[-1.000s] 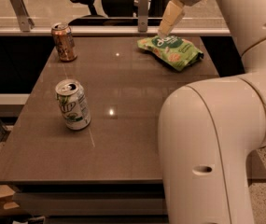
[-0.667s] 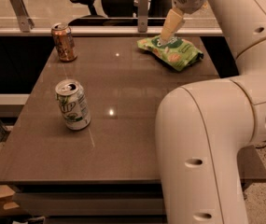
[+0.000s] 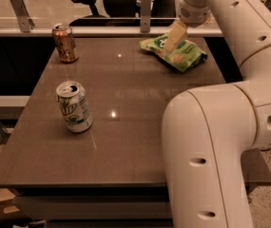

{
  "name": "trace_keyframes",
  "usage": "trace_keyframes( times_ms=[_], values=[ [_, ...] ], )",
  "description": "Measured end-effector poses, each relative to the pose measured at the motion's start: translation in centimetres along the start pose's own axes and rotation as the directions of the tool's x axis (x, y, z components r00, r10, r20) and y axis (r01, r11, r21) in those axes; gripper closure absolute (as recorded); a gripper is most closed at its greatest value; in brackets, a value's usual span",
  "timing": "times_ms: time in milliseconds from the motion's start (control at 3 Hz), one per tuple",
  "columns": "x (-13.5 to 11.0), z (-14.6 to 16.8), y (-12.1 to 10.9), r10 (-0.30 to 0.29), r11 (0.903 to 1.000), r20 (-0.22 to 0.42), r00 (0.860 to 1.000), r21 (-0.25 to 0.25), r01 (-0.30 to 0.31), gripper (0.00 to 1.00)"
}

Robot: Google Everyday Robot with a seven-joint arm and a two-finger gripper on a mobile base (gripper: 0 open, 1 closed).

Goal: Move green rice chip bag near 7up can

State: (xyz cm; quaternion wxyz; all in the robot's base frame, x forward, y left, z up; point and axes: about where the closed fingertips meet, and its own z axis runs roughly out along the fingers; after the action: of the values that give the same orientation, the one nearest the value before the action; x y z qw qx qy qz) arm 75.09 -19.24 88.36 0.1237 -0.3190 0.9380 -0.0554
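Note:
The green rice chip bag (image 3: 179, 52) lies flat at the far right of the brown table (image 3: 125, 127). My gripper (image 3: 174, 38) hangs from the white arm directly over the bag, its pale fingers reaching down toward the bag's middle. The 7up can (image 3: 74, 106), white and green with an open silver top, stands upright at the left of the table, well away from the bag.
A copper-brown can (image 3: 65, 42) stands upright at the far left corner. My large white arm (image 3: 211, 146) covers the table's right front part. A railing (image 3: 101, 31) and an office chair (image 3: 90, 1) stand behind the far edge.
My gripper has come down and a little right, from above the bag's far edge to above the bag's middle. The bag and both cans have stayed in place.

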Motion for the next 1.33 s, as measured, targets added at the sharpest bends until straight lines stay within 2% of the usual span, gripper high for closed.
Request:
trace_keyframes(
  times_ms=[667,1000,1333],
  values=[
    [0.9,3.8,0.4,0.022,0.9973,-0.033,0.999,-0.069,-0.024,0.00],
    [0.7,4.7,0.5,0.011,0.9967,-0.040,0.999,-0.080,-0.015,0.19],
    [0.4,5.0,0.5,-0.004,0.9970,-0.041,0.999,-0.077,0.001,0.42]
  ],
)
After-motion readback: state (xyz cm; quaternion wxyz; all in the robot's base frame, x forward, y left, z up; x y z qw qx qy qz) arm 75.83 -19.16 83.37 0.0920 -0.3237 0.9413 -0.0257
